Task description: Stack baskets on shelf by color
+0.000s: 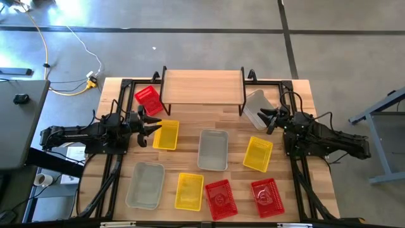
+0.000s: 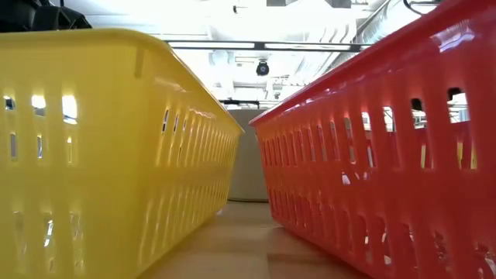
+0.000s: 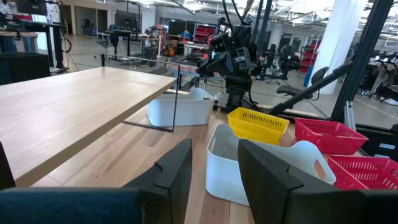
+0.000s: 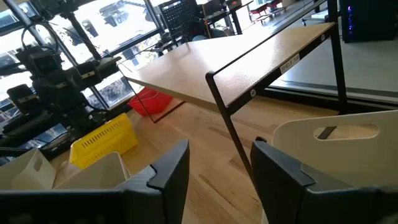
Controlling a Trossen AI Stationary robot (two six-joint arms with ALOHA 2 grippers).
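Wooden shelf (image 1: 202, 87) bare, baskets (image 1: 212, 149) scattered below

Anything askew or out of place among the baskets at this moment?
Nothing damaged or spilled. The shelf top is bare; baskets lie scattered at mixed angles. One red basket sits tilted by the shelf's left legs, one grey-white basket by its right legs.
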